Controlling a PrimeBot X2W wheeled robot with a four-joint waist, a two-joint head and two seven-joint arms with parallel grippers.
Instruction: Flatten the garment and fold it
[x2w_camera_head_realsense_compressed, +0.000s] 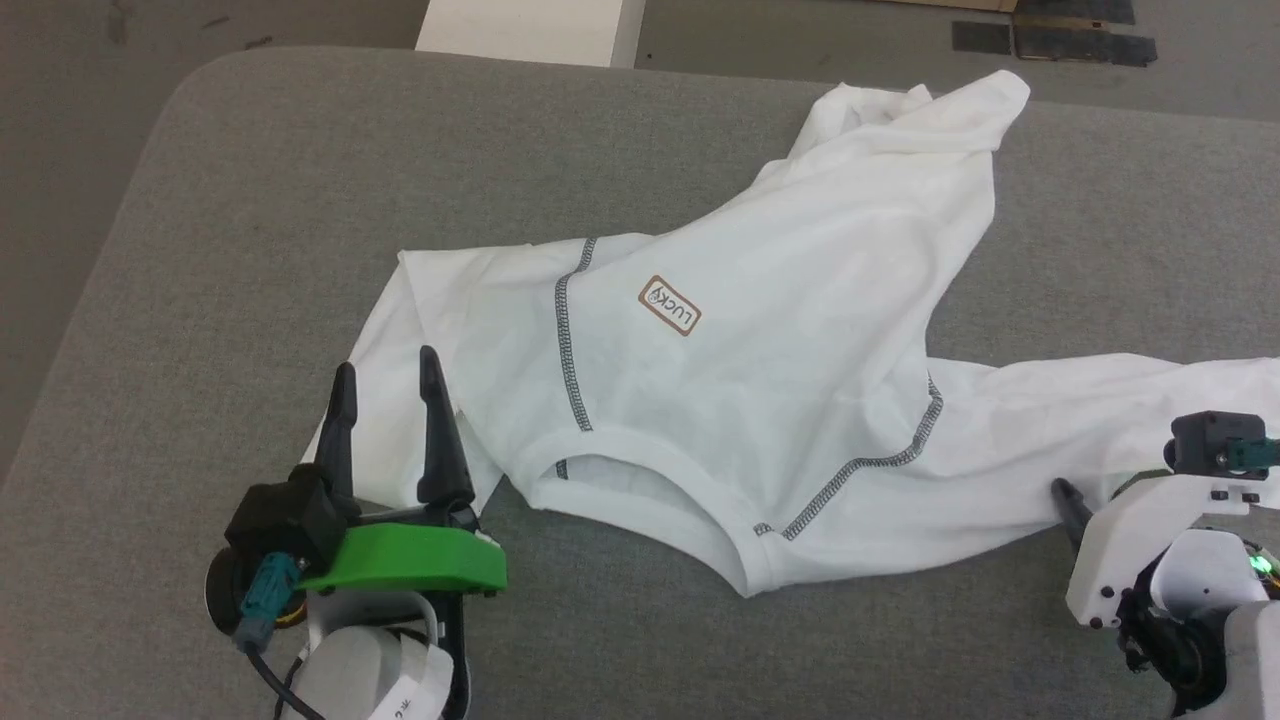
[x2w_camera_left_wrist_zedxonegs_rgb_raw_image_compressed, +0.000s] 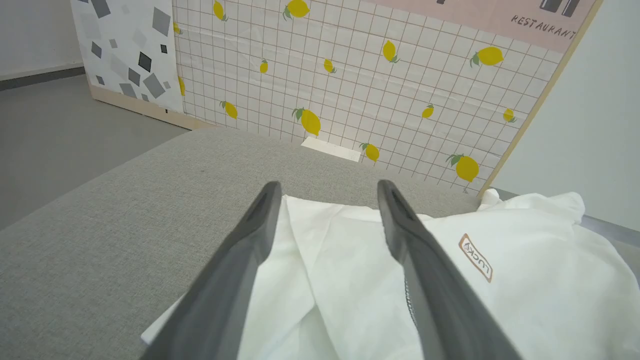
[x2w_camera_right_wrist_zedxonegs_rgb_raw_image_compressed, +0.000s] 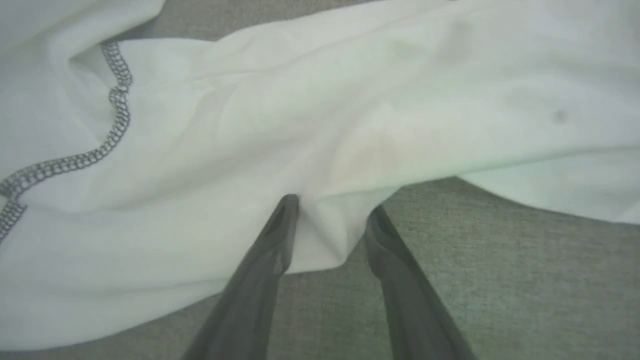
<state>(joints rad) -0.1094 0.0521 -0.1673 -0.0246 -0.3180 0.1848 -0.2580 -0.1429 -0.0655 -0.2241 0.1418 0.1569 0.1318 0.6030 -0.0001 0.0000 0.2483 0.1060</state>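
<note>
The garment (x2w_camera_head_realsense_compressed: 760, 380), a white T-shirt with grey zigzag seams and a tan label (x2w_camera_head_realsense_compressed: 669, 305), lies crumpled on the grey table (x2w_camera_head_realsense_compressed: 250, 200), its ribbed neck (x2w_camera_head_realsense_compressed: 640, 490) toward me. My left gripper (x2w_camera_head_realsense_compressed: 386, 362) stands open above the left sleeve; in the left wrist view the garment (x2w_camera_left_wrist_zedxonegs_rgb_raw_image_compressed: 525, 280) lies under and between that gripper's (x2w_camera_left_wrist_zedxonegs_rgb_raw_image_compressed: 327, 185) fingers. My right gripper (x2w_camera_right_wrist_zedxonegs_rgb_raw_image_compressed: 332, 204) is at the shirt's near right edge, jaws apart with a small fold of the garment (x2w_camera_right_wrist_zedxonegs_rgb_raw_image_compressed: 350, 100) between them. One of its dark fingers (x2w_camera_head_realsense_compressed: 1066, 503) shows against the cloth's edge in the head view.
A rigid white box (x2w_camera_head_realsense_compressed: 530, 30) stands beyond the table's far edge. The table's rounded corner and left edge (x2w_camera_head_realsense_compressed: 150, 170) drop to grey floor. A lemon-patterned panel (x2w_camera_left_wrist_zedxonegs_rgb_raw_image_compressed: 375, 75) stands behind the table. Bare grey table surface spreads left of and in front of the shirt.
</note>
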